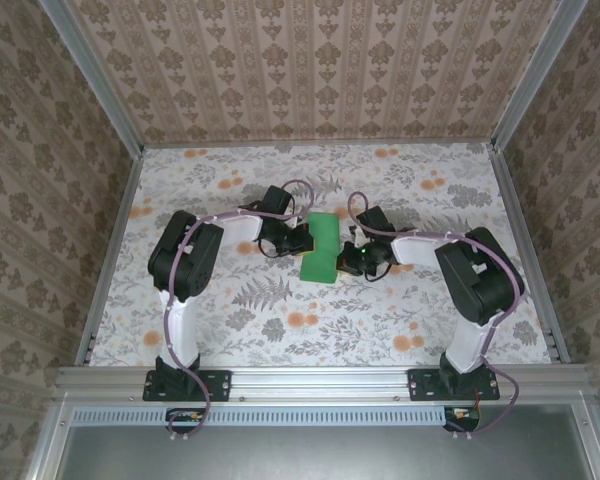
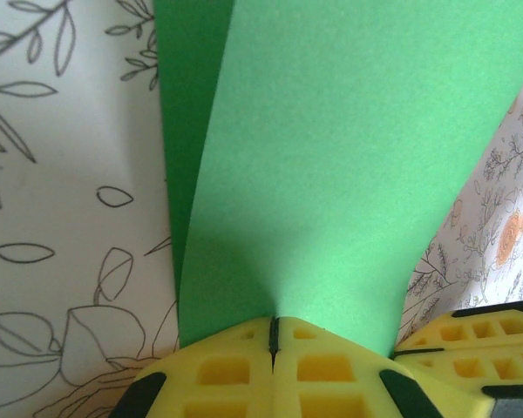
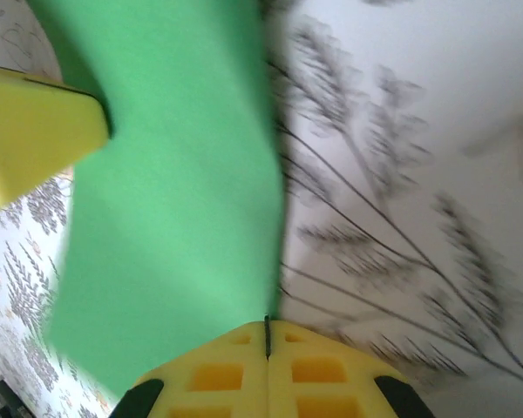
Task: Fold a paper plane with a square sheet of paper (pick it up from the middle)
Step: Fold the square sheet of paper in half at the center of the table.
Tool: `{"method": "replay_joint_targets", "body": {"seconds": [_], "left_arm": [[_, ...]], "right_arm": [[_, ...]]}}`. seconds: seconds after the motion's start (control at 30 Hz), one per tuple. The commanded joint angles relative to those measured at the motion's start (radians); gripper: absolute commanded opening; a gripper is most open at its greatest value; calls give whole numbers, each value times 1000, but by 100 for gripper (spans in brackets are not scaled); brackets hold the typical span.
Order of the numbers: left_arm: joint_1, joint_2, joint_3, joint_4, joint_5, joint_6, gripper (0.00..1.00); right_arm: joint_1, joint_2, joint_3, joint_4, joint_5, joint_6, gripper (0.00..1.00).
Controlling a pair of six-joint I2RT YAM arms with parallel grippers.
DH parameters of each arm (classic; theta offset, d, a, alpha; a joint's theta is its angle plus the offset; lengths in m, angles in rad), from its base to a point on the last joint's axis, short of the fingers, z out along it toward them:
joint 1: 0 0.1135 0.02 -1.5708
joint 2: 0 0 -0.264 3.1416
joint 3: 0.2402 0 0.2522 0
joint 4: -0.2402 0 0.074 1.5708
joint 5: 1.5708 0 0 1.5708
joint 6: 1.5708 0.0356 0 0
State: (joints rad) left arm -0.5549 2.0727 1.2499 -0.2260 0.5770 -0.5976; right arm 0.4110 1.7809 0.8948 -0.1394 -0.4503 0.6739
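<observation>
Top external: the green sheet of paper (image 1: 323,250) sits mid-worktop (image 1: 280,320), between the two arms. From here it reads as an upright rectangle, taller than wide. The left tool (image 1: 302,238) meets its left edge and the right tool (image 1: 358,258) meets its lower right edge. The jaw state of either tool is too small to read from this height.

Left wrist: the left tool (image 2: 274,335) has its yellow fingers pressed together, with just a thin dark seam between them. The sheet (image 2: 349,174) rises straight out of that seam, so it is pinched. Two layers are visible here: a lit front panel and a darker one behind it on the left. A fold line runs between the two layers, which the overhead view does not show. A yellow finger of the right tool (image 2: 479,335) shows at the lower right, just beside the sheet's edge.

Right wrist: the right tool (image 3: 267,335) is likewise closed to a seam. The sheet's (image 3: 174,200) right edge runs down into it, gripped at the margin. The paper bows away to the upper left, clear of the worktop (image 3: 418,174). A left-tool finger (image 3: 35,131) touches the paper's far side. This frame is blurred.
</observation>
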Motion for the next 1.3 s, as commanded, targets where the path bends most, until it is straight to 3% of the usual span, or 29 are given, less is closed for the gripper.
{"method": "replay_joint_targets", "body": {"seconds": [0.0,0.17,0.37,0.63,1.03,1.27], "left_arm": [[-7,155,-110,-193,-221,-3,0],[-8,153,-109,-191,-218,-3,0],[-10,156,-108,-190,-213,-7,0],[-11,159,-105,-195,-219,-8,0],[0,160,-116,-190,-229,-2,0],[0,156,-116,-184,-218,4,0]], "right_arm": [[-15,-51,-11,-103,31,-42,0],[37,-57,64,-56,9,3,0],[97,54,131,22,-22,64,0],[103,88,89,24,-31,49,0],[76,-85,-181,12,-13,14,0],[43,-188,-94,-8,17,9,0]]}}
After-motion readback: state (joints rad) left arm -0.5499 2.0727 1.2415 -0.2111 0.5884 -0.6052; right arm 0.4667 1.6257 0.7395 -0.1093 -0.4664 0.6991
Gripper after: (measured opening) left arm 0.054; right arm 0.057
